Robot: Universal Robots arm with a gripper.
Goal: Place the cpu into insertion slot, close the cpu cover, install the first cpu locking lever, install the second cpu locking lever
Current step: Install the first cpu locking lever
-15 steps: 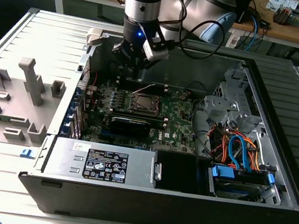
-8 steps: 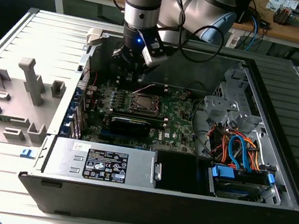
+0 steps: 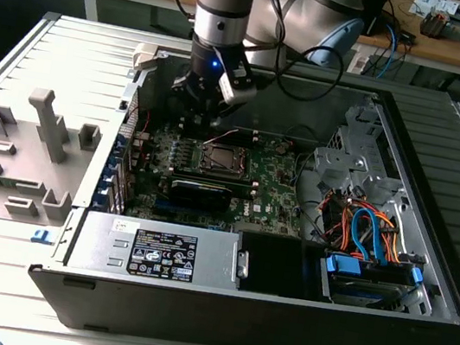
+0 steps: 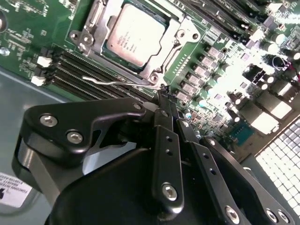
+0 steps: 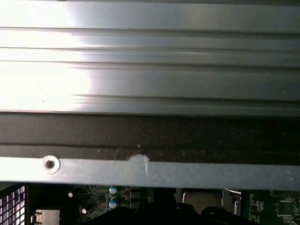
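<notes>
Sitting just beyond fingers (image 4: 164, 101): cpu (image 4: 136, 30)

An open computer case (image 3: 423, 282) lies on the bench (image 3: 24, 35). In the exterior view the motherboard (image 3: 275, 193) sits in the case's middle, with the insertion slot (image 3: 219, 160) on it and the cpu (image 4: 136, 30) seated in the slot. The power supply (image 3: 156, 253) lies nearer the camera, the drive bay with cables (image 3: 371, 247) toward the exterior view's right. A moulded holder (image 3: 24, 149) rests outside the case on the exterior view's left. The gripper (image 3: 202, 102) hangs over the board just behind the slot.
</notes>
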